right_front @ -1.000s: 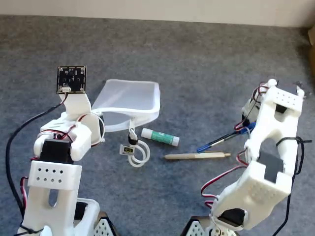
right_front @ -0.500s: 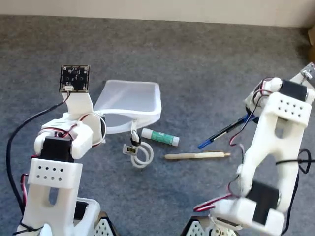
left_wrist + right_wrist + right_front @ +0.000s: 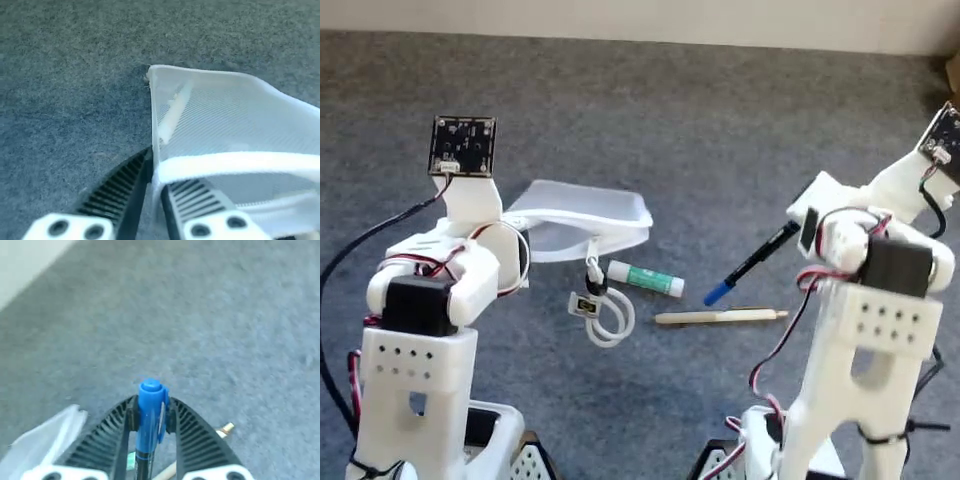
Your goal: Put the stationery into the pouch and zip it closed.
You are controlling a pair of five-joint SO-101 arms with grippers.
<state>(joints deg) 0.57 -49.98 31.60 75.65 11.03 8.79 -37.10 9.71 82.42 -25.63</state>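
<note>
The white mesh pouch is held up over the grey carpet, its mouth rim pinched in the left tool; through the mesh I cannot make out its contents. The right tool is clamped on a tilted blue pen. The high view adds a green glue stick just beside the pouch mouth and a wooden pencil nearer the pen.

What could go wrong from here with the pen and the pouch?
The left gripper pinches the pouch at one spot on its rim, so the mouth may sag shut and the pen could hit mesh. The pen, clamped in the right gripper, might pivot or slip on contact.
</note>
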